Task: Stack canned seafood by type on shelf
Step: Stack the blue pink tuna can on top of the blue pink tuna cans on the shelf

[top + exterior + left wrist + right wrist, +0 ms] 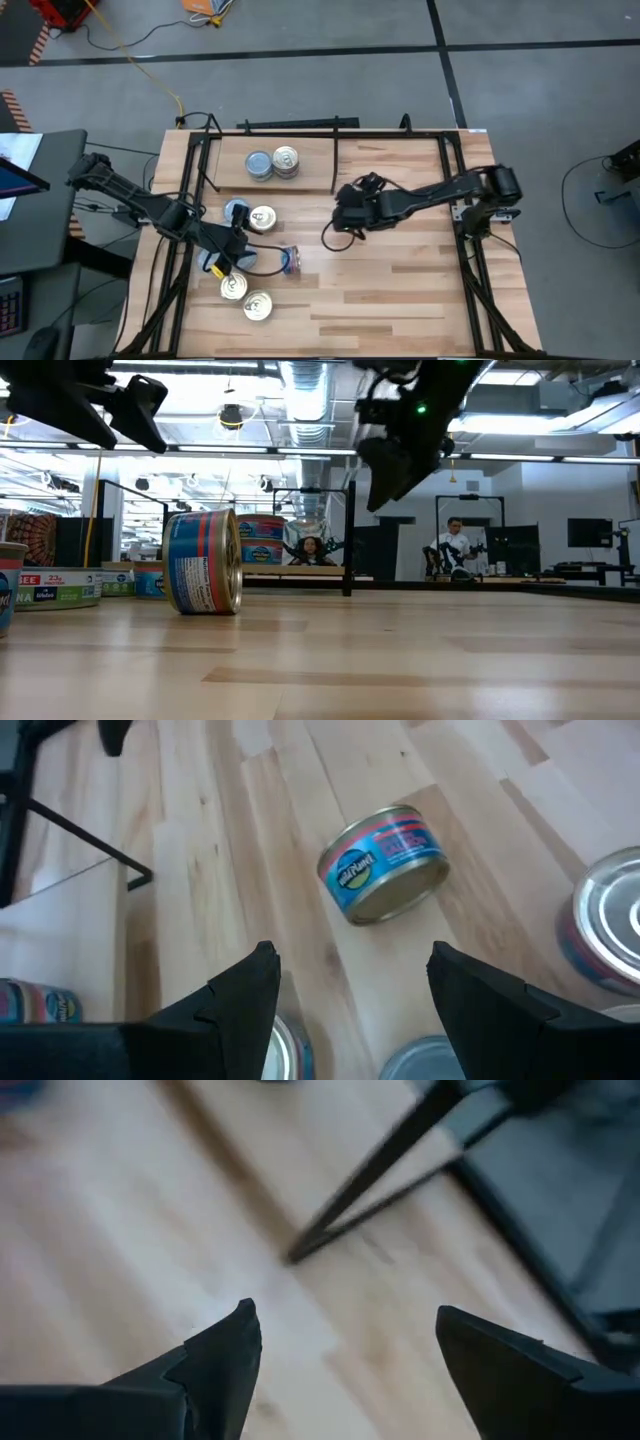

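Your left end effector (237, 250) hangs over the left part of the desk (400, 290), above the loose cluster of tins. Its fingers (245, 990) stand apart with nothing between them; in the left wrist view bare wood shows in the gap.

Your right end effector (350, 212) is near the middle of the desk, just near of the shelf (390, 160). Its fingers (225, 1345) are also spread and hold nothing; only plank and a black frame rod (380, 1175) show beyond them.

Tins on the shelf: two stacks touching side by side near its middle, one bluish-grey topped (259, 165), one gold topped (285, 161).

Tins loose on the desk, left side:
- one tipped tin (290, 260) lies on its side, blue and red label, just right of your left end effector; the low view shows it on its rim (203, 561).
- a bluish-grey topped tin (236, 211) touching a gold topped tin (261, 219), just far of the end effector.
- two gold topped tins (233, 287) (257, 306) on the near side, close together.

Low view: further tins (55, 588) at the left edge. A person (455, 548) shows in the room beyond.
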Robot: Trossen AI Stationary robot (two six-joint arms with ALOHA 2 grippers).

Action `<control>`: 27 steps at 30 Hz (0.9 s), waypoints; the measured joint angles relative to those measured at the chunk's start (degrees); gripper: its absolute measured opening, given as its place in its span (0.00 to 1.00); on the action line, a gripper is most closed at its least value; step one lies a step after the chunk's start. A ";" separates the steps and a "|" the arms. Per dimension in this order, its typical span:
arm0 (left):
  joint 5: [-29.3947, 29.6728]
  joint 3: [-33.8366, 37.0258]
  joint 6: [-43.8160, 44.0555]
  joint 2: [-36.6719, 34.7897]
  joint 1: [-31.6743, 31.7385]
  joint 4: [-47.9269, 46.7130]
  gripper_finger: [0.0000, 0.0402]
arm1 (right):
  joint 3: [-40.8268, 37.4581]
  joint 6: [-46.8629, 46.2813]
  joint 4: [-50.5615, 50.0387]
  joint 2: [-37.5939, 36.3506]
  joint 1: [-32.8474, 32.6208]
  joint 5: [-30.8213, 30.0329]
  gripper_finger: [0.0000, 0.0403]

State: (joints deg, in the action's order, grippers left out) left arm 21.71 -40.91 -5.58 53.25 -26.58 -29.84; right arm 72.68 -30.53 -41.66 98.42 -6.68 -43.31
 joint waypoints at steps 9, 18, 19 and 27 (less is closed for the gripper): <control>-3.53 -5.71 -0.43 6.70 6.29 -4.41 0.60 | -8.92 10.03 20.90 -6.97 -2.82 11.28 0.82; -9.00 -13.12 -8.57 12.18 5.17 -13.03 0.60 | -9.22 25.37 38.19 -7.11 -5.36 12.44 0.82; -9.05 -13.34 -8.98 12.59 5.10 -13.17 0.60 | -9.22 27.61 40.23 -7.11 -5.25 12.43 0.82; -12.09 -16.35 -11.46 23.00 7.99 -14.37 0.60 | -9.22 29.68 37.57 -9.74 -3.65 12.34 0.82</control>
State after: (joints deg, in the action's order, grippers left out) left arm 9.62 -57.25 -17.04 76.25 -18.59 -44.22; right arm 63.46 -0.84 -4.09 88.67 -10.33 -30.97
